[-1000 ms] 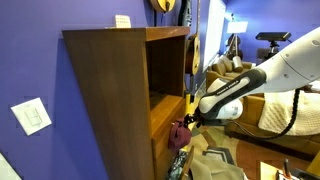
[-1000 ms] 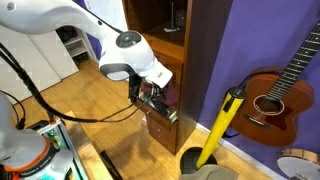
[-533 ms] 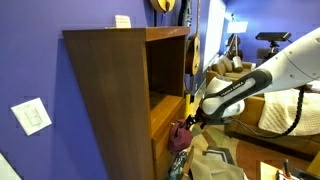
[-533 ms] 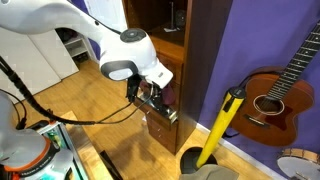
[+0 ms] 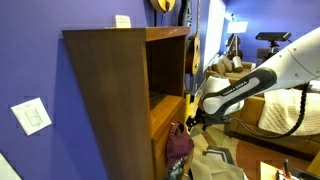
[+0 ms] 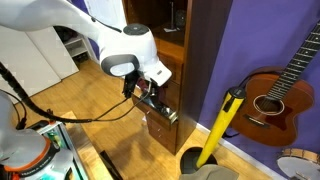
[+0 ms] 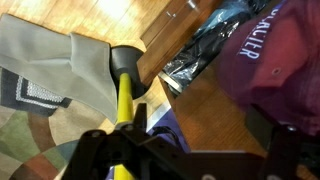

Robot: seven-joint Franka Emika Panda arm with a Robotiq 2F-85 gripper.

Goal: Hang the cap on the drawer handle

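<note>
The maroon cap point(image 5: 179, 144) hangs limp against the yellow-orange drawer front point(image 5: 161, 120) of the tall dark-brown cabinet point(image 5: 110, 90). The drawer handle is hidden under the cap. My gripper point(image 5: 196, 121) is just beside the cap, a little above it, and apart from it. In the wrist view the cap point(image 7: 285, 50), with white lettering, lies at the upper right, outside my gripper point(image 7: 195, 160). The jaws are spread wide with nothing between them. In an exterior view the gripper point(image 6: 150, 103) stands right before the drawer front point(image 6: 160, 128) and mostly hides the cap.
A yellow pole on a black base point(image 6: 222, 125) leans close by the cabinet and also shows in the wrist view point(image 7: 124, 95). A guitar point(image 6: 275, 90) rests against the purple wall. A shiny black bag point(image 7: 215, 45) lies in the open drawer, and grey fabric point(image 7: 50, 70) lies on the floor.
The gripper has opened a little wider and shifted slightly. The cap has sagged lower and now hangs free at the drawer front.
</note>
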